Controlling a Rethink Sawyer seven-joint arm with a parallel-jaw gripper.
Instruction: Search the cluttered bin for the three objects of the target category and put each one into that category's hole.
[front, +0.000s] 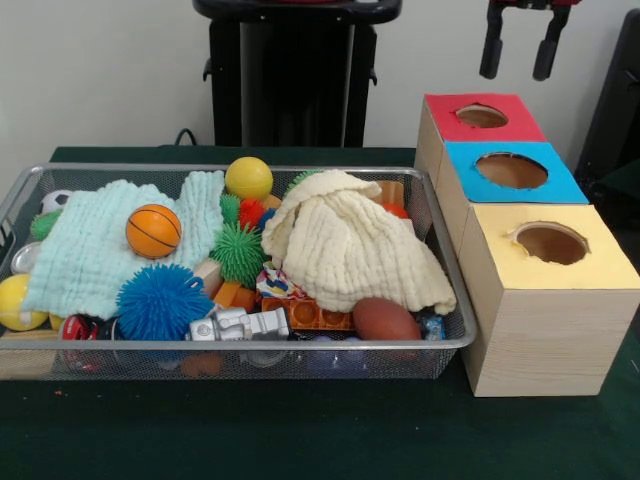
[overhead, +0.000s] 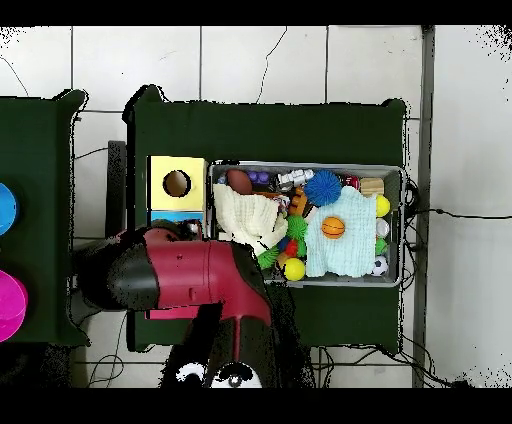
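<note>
The bin (front: 300, 346) of silver wire mesh stands on the green table, full of toys; it also shows in the overhead view (overhead: 305, 165). The blue-topped box's hole (front: 511, 170) lies between the red-topped box (front: 482, 116) and the yellow-topped box (front: 551, 243), right of the bin. My gripper (front: 518, 48) hangs open and empty at the picture's top, high above the red-topped box. In the overhead view my arm (overhead: 190, 275) covers the gripper and the blue and red boxes.
In the bin lie a mint cloth (front: 95, 245), a cream cloth (front: 345, 245), a yellow ball (front: 249, 178), a small basketball (front: 153, 231), a blue spiky ball (front: 158, 300), a green spiky ball (front: 238, 253), a brown football (front: 385, 320) and a silver toy robot (front: 240, 323).
</note>
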